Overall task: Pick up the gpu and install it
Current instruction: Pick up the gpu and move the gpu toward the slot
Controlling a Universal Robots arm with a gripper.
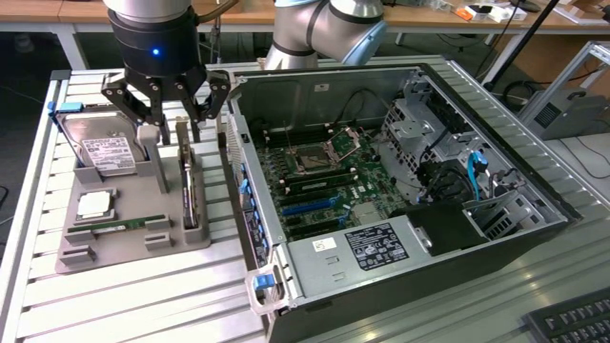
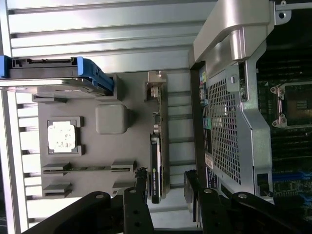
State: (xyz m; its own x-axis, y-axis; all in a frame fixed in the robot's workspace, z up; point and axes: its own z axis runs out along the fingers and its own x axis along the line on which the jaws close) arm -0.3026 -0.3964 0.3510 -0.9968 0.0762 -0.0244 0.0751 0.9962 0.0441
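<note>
A: Slatted metal bench (image 1: pixel 143 314), lab desks behind. What's on it?
B: Grey tray (image 1: pixel 114 251) toward the exterior view's left, open PC case (image 1: pixel 401 93) just beside it on that view's right, motherboard (image 1: pixel 324 179) exposed.
A: Where's the gpu?
B: Gpu (image 1: pixel 188 182) stands on edge in the tray slot nearest the case. Not in the case yet.
A: Other tray stuff?
B: Drive (image 1: pixel 105 146) with white label propped at the far end, CPU (image 1: pixel 96 206) lying flat, RAM stick (image 1: pixel 124 227) in a groove.
A: Tool?
B: Tool (image 1: pixel 176 121) hangs over the tray, right above the gpu. Jaws wide, holding nothing.
A: Wrist view agree?
B: Yes. Fingers (image 2: pixel 141 183) straddle one end of the card, one on each side, not clamped on it.
</note>
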